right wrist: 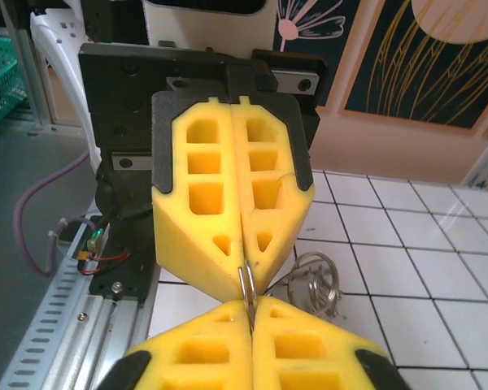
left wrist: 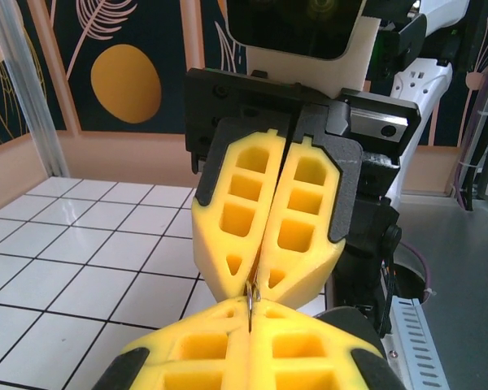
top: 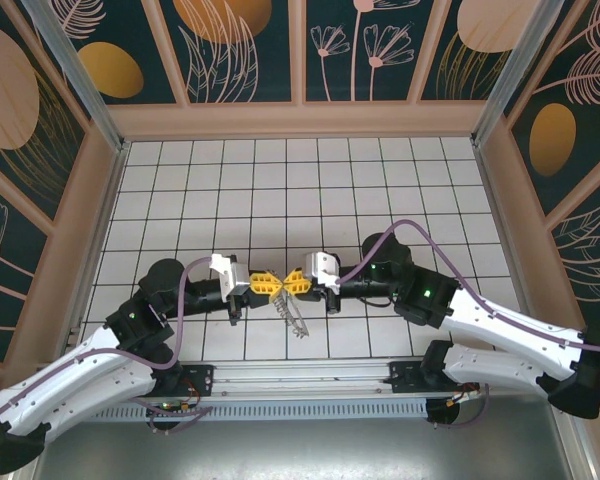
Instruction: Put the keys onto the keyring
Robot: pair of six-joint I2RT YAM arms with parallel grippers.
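The left fingers (top: 260, 283) and right fingers (top: 299, 281) meet tip to tip above the tiled bench (top: 380, 180), close to the middle of its near edge. Each of the 2 yellow pairs is pressed fully together. Both pinch 1 thin wire loop of the keyring (top: 291, 318), whose remaining coils dangle beneath them.

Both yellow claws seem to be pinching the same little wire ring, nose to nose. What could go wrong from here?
1. The left claw and right claw each grip the keyring by only a thin sliver at their very tips, so it could slip out.
2. With both shut on one wire, an uneven pull or twist might bend it or yank it free.
3. Its loose loops hang free near the tips and could swing or snag.
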